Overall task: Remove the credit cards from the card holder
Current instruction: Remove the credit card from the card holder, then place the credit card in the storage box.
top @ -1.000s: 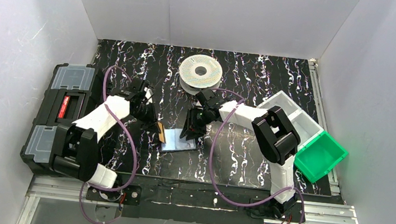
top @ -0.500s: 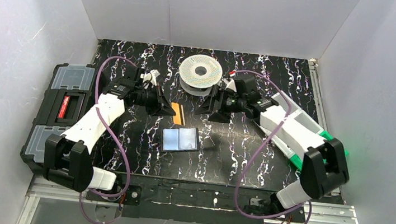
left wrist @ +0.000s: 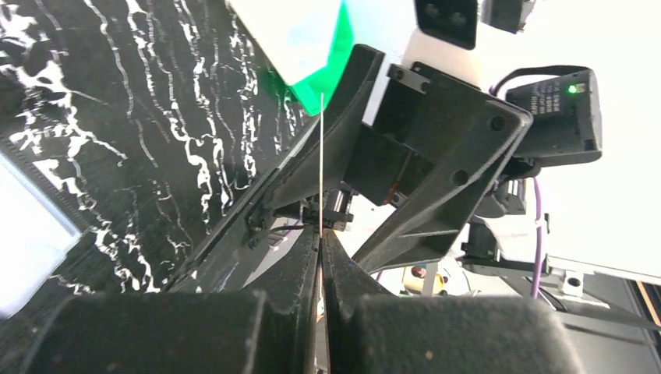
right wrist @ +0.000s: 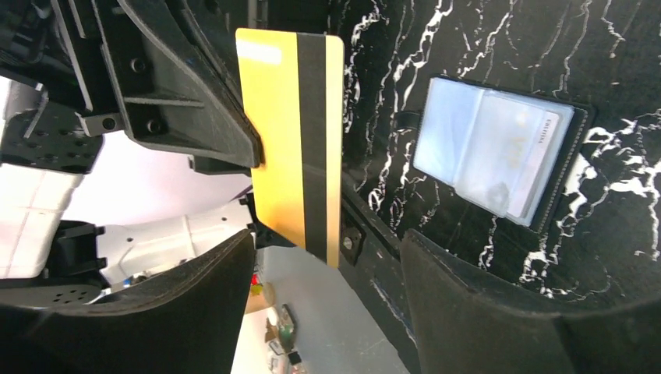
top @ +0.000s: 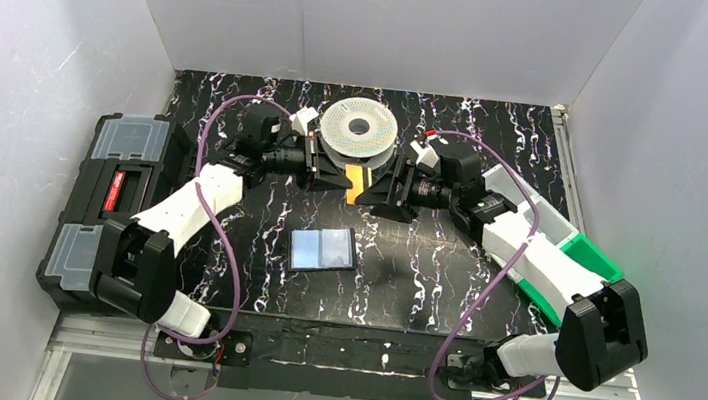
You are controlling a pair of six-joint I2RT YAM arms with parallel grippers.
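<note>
The left jaws are closed tight on one long edge of the orange-tan card (right wrist: pixel 281 132). In the left wrist view the card shows only as a thin line standing out from between them. It has a black stripe along its length and is held in the air, above the surface (top: pixel 423 268).

The right jaws are wide open and hold nothing. Their two fingers (right wrist: pixel 195 312) stand one on each side of the free end of the card, and I see no contact with it. In the top view the two arms meet nose to nose, with the card between them, just in front of the white spool (top: pixel 358 128).

The card holder (top: pixel 322 250) lies opened flat on the surface, nearer to the arm bases and apart from both jaws. Its bluish-grey inside faces up. A pale card (right wrist: pixel 510 148) shows through the clear pocket on one half.

A black toolbox (top: pixel 114 198) is at the left edge, and a white tray (top: pixel 531 205) with a green bin (top: pixel 583 276) at the right.
</note>
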